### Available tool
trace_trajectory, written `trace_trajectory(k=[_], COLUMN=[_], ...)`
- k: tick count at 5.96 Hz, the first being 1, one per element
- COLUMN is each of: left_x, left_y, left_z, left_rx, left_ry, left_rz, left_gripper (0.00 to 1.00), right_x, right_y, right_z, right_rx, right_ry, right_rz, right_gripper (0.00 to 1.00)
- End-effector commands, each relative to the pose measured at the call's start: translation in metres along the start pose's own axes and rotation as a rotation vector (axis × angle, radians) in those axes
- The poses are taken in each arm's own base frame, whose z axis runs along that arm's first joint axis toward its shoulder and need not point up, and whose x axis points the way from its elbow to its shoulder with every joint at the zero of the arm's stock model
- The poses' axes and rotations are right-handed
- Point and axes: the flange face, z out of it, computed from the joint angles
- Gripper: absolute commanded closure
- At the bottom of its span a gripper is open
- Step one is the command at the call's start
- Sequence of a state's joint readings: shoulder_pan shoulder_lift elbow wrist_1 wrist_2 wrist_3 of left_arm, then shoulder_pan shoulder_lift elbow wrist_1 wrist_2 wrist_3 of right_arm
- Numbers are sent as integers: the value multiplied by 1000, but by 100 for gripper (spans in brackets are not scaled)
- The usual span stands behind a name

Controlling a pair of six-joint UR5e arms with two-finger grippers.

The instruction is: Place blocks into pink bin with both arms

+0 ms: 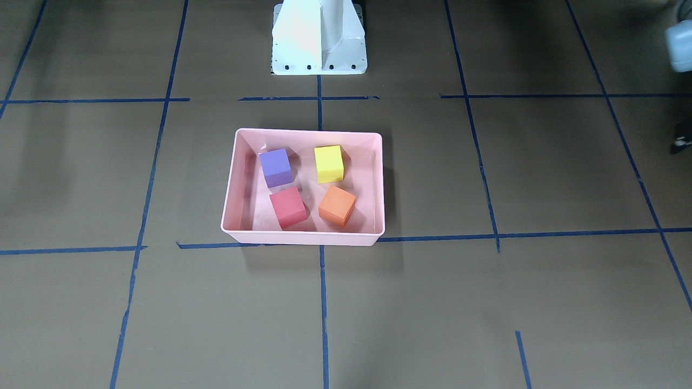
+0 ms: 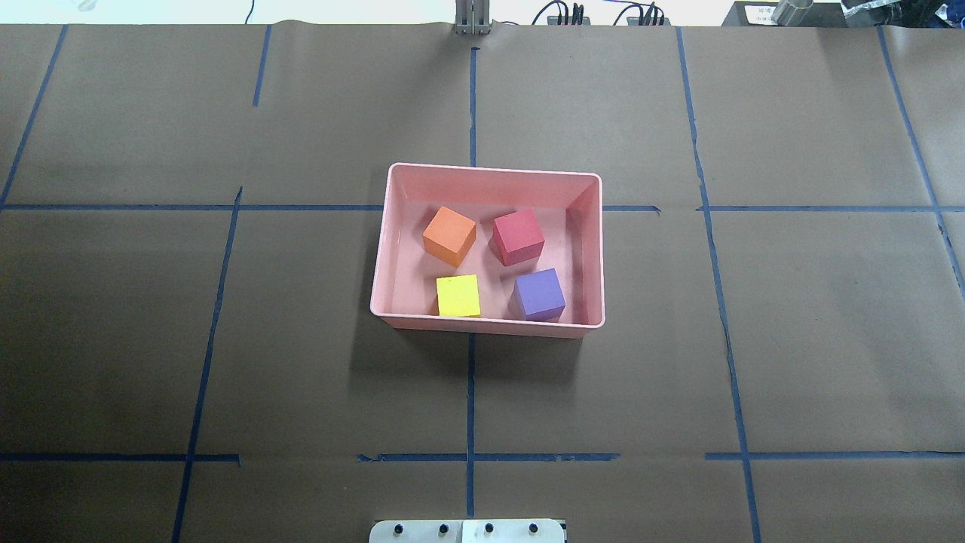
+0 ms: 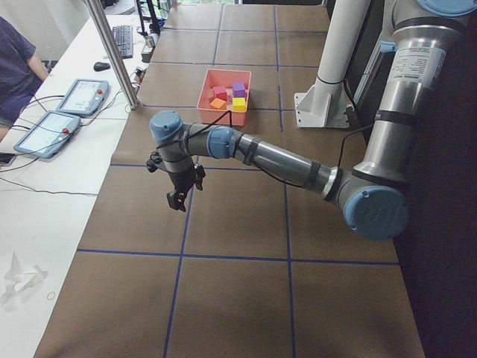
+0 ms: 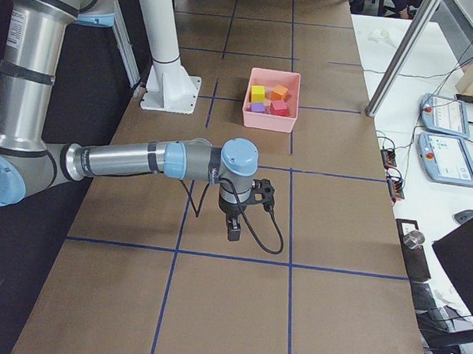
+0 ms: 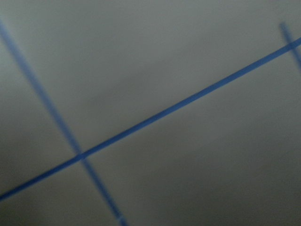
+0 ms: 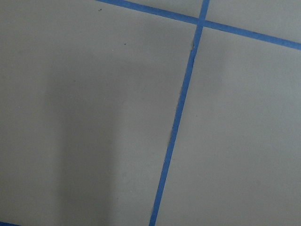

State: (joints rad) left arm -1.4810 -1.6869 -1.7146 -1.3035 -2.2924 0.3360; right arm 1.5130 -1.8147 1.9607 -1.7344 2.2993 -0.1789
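The pink bin (image 1: 303, 237) sits mid-table and holds all four blocks: purple (image 1: 275, 167), yellow (image 1: 328, 163), red (image 1: 288, 207) and orange (image 1: 337, 206). The overhead view shows the same bin (image 2: 490, 326) with orange (image 2: 449, 235), red (image 2: 519, 237), yellow (image 2: 458, 295) and purple (image 2: 540, 294). My left gripper (image 3: 177, 200) hangs over bare table far from the bin (image 3: 222, 119). My right gripper (image 4: 234, 231) hangs over bare table at the other end, far from the bin (image 4: 269, 123). The left one is open; I cannot tell whether the right one is open or shut. Both wrist views show only brown paper and blue tape.
The white pedestal base (image 1: 319, 43) stands behind the bin. Blue tape lines grid the brown table. A side bench holds tablets (image 3: 82, 97) beside a metal pole (image 3: 112, 52), with an operator (image 3: 15, 67) seated there.
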Motion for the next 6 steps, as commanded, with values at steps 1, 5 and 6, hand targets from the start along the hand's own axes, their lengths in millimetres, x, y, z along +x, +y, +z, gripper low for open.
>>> trace_trajectory(k=[1, 5, 6], left_x=[-48, -53, -54], left_y=[77, 84, 85], left_z=[37, 48, 48], left_rx=[-68, -88, -89], left_ry=[4, 3, 2], left_rz=[-112, -122, -124], left_gripper=[0, 0, 0], right_x=[3, 1, 1], right_y=[2, -1, -2], right_z=[2, -1, -1], right_rx=[-2, 4, 5], right_ry=[-1, -3, -5], right_rz=[10, 5, 4], right_gripper=[0, 0, 0])
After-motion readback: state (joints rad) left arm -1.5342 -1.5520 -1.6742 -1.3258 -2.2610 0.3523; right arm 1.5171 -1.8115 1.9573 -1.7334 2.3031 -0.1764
